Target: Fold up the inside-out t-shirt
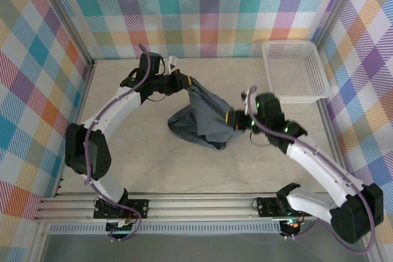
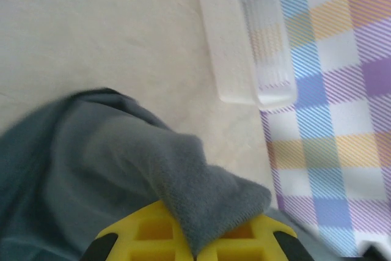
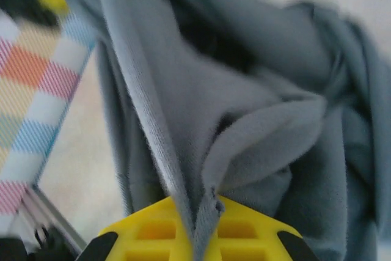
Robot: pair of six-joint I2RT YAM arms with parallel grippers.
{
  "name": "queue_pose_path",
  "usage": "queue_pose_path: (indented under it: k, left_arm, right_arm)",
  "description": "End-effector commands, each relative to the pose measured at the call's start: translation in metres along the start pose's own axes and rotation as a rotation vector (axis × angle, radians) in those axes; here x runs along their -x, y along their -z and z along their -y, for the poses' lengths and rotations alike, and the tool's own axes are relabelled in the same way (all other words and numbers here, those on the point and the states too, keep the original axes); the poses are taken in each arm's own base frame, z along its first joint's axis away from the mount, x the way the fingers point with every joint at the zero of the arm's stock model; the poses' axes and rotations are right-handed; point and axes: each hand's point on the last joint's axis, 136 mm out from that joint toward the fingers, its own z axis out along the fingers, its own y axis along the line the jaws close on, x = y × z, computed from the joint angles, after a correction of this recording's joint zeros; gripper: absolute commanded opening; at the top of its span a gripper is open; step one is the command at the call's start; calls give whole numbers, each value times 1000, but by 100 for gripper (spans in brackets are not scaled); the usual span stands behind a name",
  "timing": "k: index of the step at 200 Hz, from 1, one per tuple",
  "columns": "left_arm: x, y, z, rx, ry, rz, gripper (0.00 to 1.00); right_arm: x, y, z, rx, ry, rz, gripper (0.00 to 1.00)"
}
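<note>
Light in the top view is bright, even and diffuse, falling from above. The shirt (image 1: 206, 121) throws only a thin, soft shadow on the pale bench (image 1: 141, 170), and there is no glare. That view is sharp, though the frame posts (image 1: 61, 16) lean outward at its edges. Both wrist views are soft. In the left one the basket (image 2: 247, 41) is blurred and washed pale, and the cloth at the left claw (image 2: 195, 246) is fuzzy. In the right one the folds are smeared, deep shade sits in the upper creases, and the yellow left claw is blurred.
</note>
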Motion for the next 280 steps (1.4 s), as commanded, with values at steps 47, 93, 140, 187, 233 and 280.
queue_pose_path:
  k: [47,93,140,187,233,280]
  left_arm:
    - [-43,-4,32,-77,-220,-74,0]
    - [-51,12,58,-151,-238,-61,0]
    - [-38,15,41,-40,-217,-42,0]
    - [-9,1,-45,153,-173,-15,12]
    - [-4,42,-4,95,-318,84,64]
    - [-92,47,12,73,-748,-13,72]
  right_arm:
    - [-21,-10,-9,17,154,-123,62]
    - [30,-59,-25,68,334,-43,71]
    - [43,-86,-46,158,194,-133,3]
    - [74,-4,-118,525,81,-30,0]
    - [102,7,-102,574,-54,4,0]
    - [105,-1,-96,561,-80,-56,0]
